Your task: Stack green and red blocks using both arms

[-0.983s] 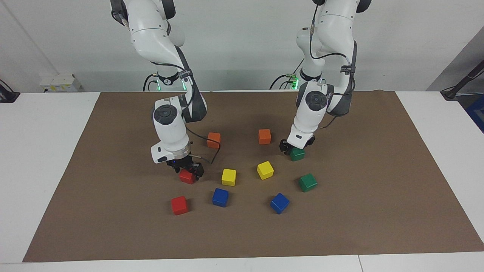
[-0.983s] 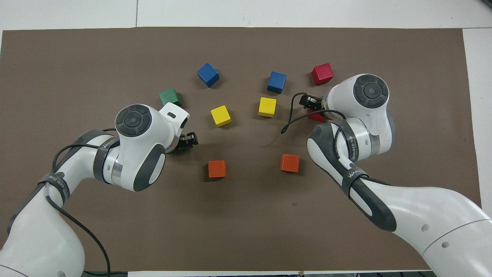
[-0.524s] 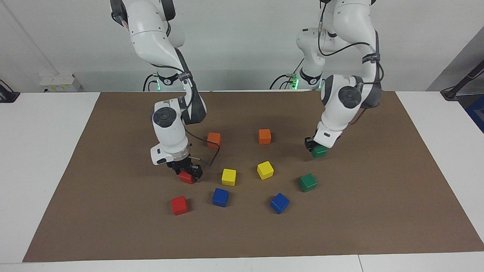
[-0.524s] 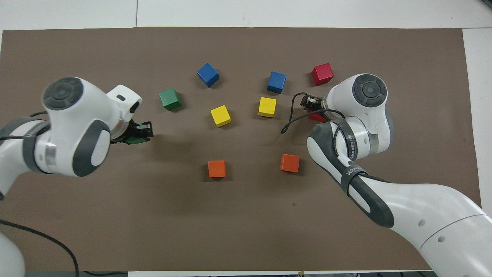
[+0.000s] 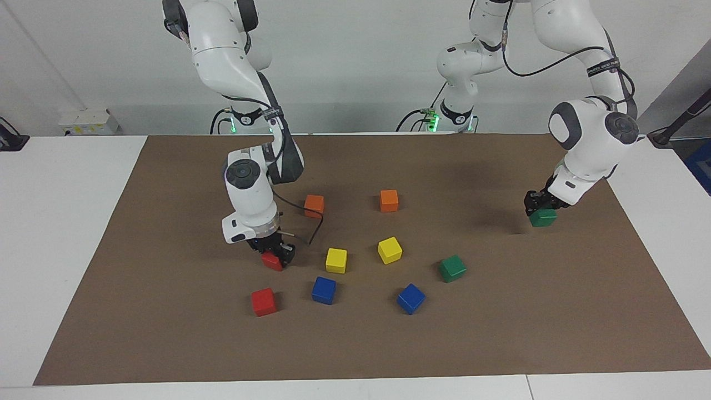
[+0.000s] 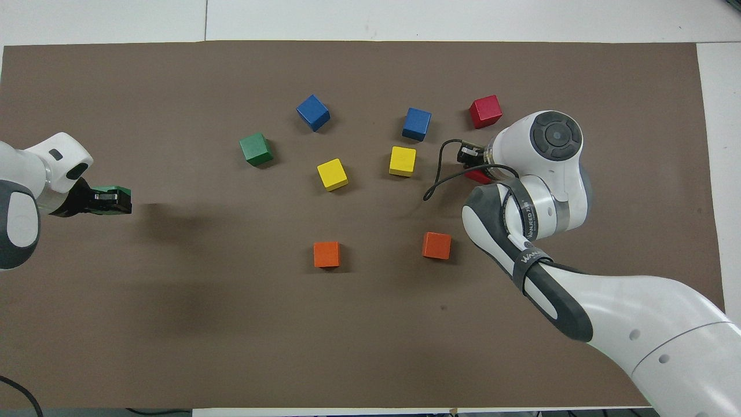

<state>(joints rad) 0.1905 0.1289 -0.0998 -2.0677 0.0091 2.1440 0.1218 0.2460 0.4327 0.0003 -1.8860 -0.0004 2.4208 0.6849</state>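
Observation:
My left gripper (image 5: pixel 541 209) (image 6: pixel 113 200) is shut on a dark green block (image 5: pixel 543 218) (image 6: pixel 109 191) and holds it a little above the brown mat, over the left arm's end. A second green block (image 5: pixel 452 268) (image 6: pixel 256 149) rests on the mat beside a blue cube. My right gripper (image 5: pixel 276 254) (image 6: pixel 472 165) is down at the mat, shut on a red block (image 5: pixel 271 261) (image 6: pixel 479 176) that sits beside a yellow cube. Another red block (image 5: pixel 263 301) (image 6: pixel 485 111) lies farther from the robots than that one.
Two orange cubes (image 5: pixel 314 205) (image 5: pixel 389 200) lie nearest the robots. Two yellow cubes (image 5: pixel 336 260) (image 5: pixel 389 250) lie mid-mat, and two blue cubes (image 5: pixel 324 290) (image 5: pixel 411 298) farther out. The brown mat (image 5: pixel 166 333) covers most of the white table.
My left arm has lifted the green block and swung it out toward its own end of the table. My right gripper has closed on the red block.

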